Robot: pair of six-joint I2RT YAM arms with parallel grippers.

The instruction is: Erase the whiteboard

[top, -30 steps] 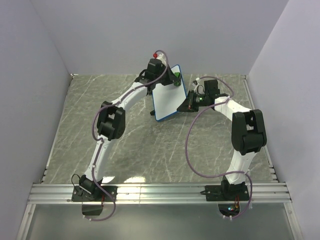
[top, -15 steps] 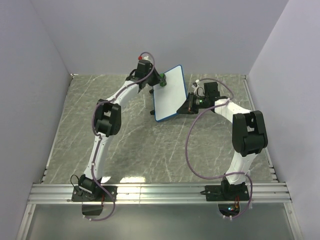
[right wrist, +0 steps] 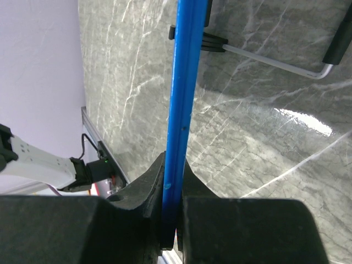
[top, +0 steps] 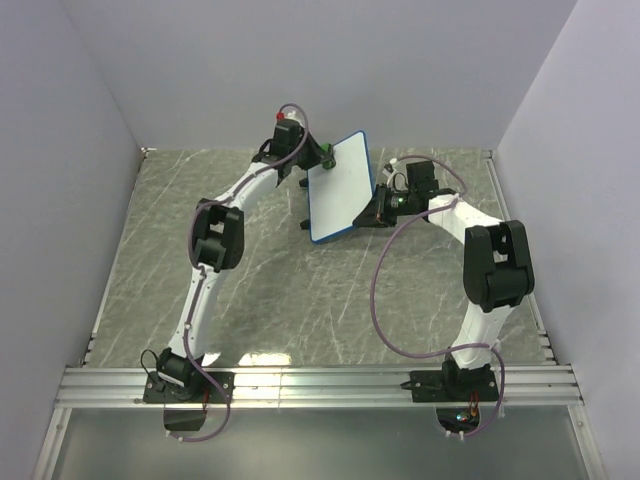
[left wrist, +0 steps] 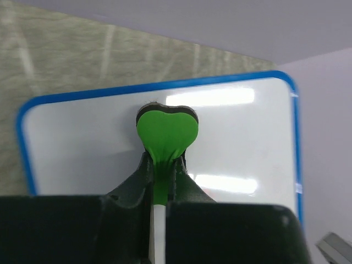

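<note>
Gripping the whiteboard [top: 338, 188] by the edge of its blue frame, the right gripper [right wrist: 170, 175] has its jaws closed down to the frame's thickness and holds the board tilted up over the far middle of the table [top: 250, 290], its white face turned toward the left arm. That looks like a bracing grip, there so the board will not slide or tip under a wipe. The left gripper [left wrist: 161, 177] is pinched tight on the stem of a green eraser [left wrist: 166, 131], whose heart-shaped head lies over the board near one long edge. Whether its dark pad actually presses the surface cannot be told. Only a faint red mark shows on the visible face, so the erasing seems nearly done. The board's wire stand [right wrist: 275, 59] juts out behind it – whether it touches the table is unclear.
</note>
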